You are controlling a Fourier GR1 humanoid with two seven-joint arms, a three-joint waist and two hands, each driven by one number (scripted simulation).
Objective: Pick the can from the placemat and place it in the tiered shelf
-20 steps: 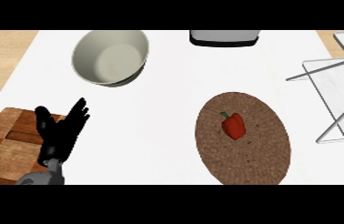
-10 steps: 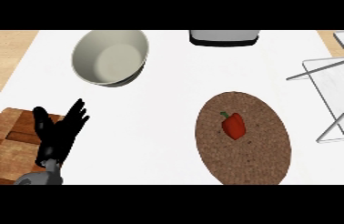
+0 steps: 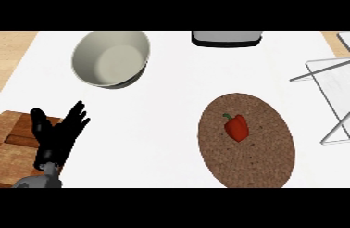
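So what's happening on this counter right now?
Nothing is being handled yet. The robot's left hand rests open, fingers up, at the lower left over a wooden board. A red pepper, not a can, lies on the round placemat. The wire shelf stands at the right edge, a bowl at upper left.

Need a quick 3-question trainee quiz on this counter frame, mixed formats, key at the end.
1. True or false: a can stands on the placemat.
2. Which hand shows in the head view, and how are its fingers?
3. Multiple choice: the bowl sits A) on the placemat, B) at upper left on the counter, C) inside the wire shelf.

Key
1. False. A red pepper lies on it; no can shows.
2. The left hand, at lower left by the wooden board, fingers straight, holding nothing. The right hand is out of view.
3. B.
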